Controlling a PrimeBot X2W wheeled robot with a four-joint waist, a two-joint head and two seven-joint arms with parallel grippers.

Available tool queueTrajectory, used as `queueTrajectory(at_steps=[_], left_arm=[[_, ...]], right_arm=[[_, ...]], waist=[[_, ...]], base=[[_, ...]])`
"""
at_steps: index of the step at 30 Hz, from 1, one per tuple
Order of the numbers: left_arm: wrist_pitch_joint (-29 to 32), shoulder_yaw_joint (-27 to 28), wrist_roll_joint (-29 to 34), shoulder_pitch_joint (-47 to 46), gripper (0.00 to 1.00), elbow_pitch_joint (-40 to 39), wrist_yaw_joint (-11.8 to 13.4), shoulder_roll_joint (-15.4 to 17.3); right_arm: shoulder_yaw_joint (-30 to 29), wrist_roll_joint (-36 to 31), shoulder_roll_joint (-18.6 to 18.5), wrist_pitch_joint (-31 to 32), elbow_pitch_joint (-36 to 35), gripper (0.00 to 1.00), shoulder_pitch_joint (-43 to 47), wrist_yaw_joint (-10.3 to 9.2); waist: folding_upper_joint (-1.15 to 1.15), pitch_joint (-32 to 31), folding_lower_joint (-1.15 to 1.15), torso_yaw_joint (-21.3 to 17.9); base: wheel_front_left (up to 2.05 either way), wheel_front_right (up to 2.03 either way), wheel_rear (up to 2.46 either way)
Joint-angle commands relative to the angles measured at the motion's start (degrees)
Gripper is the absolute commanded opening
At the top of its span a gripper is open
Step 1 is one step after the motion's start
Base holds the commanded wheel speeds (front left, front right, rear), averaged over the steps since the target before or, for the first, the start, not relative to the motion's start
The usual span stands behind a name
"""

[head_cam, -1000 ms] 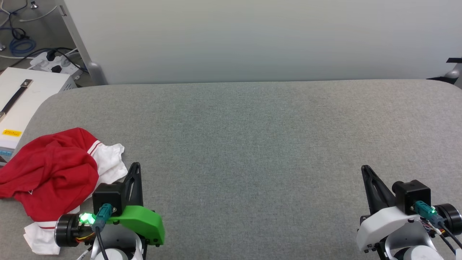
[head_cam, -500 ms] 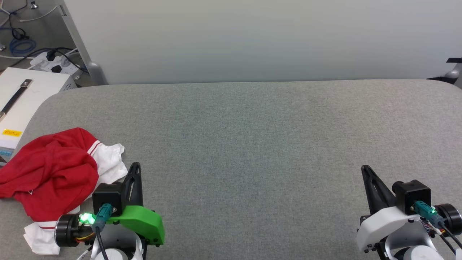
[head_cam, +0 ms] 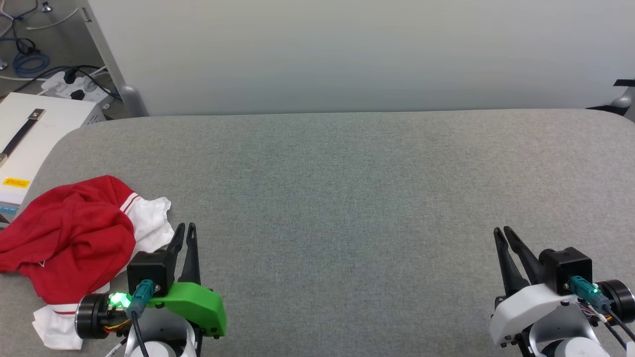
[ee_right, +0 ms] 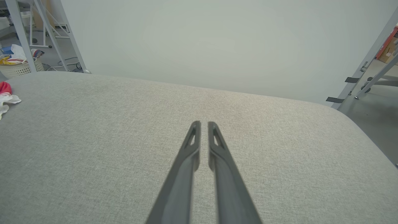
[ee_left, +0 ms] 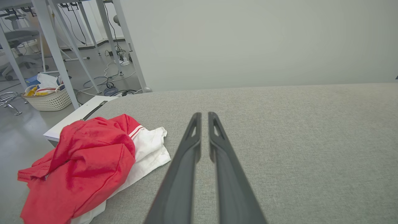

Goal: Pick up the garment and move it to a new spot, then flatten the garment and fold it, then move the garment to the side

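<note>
The garment [head_cam: 69, 233] lies crumpled in a red heap with white sleeve parts at the near left of the grey padded table [head_cam: 347, 188]. My left gripper [head_cam: 185, 228] hovers just to its right, apart from it, fingers parted by a narrow gap with nothing between them. In the left wrist view the garment [ee_left: 87, 161] lies left of the left gripper [ee_left: 204, 115]. My right gripper [head_cam: 501, 230] is at the near right over bare table, also slightly open and empty. In the right wrist view the right gripper [ee_right: 203, 123] points across the table, and a corner of the garment [ee_right: 6, 95] peeks in at far left.
A white box [head_cam: 34, 129] stands off the table's left edge, with a power strip and cables [head_cam: 74, 84] on the floor behind it. A pale wall panel [head_cam: 347, 54] runs along the far edge. A wicker basket [ee_left: 49, 98] sits on the floor among table legs.
Both grippers were shut in the earlier frames and their fingers have now parted slightly. Neither the arms nor the garment moved.
</note>
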Motion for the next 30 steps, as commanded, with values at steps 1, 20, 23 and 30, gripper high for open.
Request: queueTrajectory(at_steps=[1,20,23,30], left_arm=[[-0.02,-0.02,-0.02,0.0,1.0,0.01,0.0,0.0],[-2.24,-1.26,-1.73,-0.69,1.0,0.76,-0.2,-0.04],[-2.59,-1.46,-1.87,-0.82,1.0,0.82,-0.22,-0.05],[-3.43,-1.97,-2.13,-1.14,1.0,1.03,-0.3,-0.06]], right_arm=[[0.01,0.02,0.0,-0.02,0.01,1.0,0.0,0.0],[0.3,3.03,-0.01,-2.21,1.33,1.0,-0.55,-0.01],[0.2,3.48,-0.01,-2.55,1.34,1.0,-0.63,-0.01],[0.09,4.91,-0.01,-3.38,1.08,1.0,-0.78,-0.01]], waist=[[0.0,0.0,0.0,0.0],[0.0,-0.06,0.0,-0.06],[0.0,-0.01,0.0,-0.06],[0.0,0.04,0.0,-0.17]], base=[[0.0,0.0,0.0],[0.0,0.0,0.0],[0.0,0.0,0.0],[0.0,0.0,0.0]])
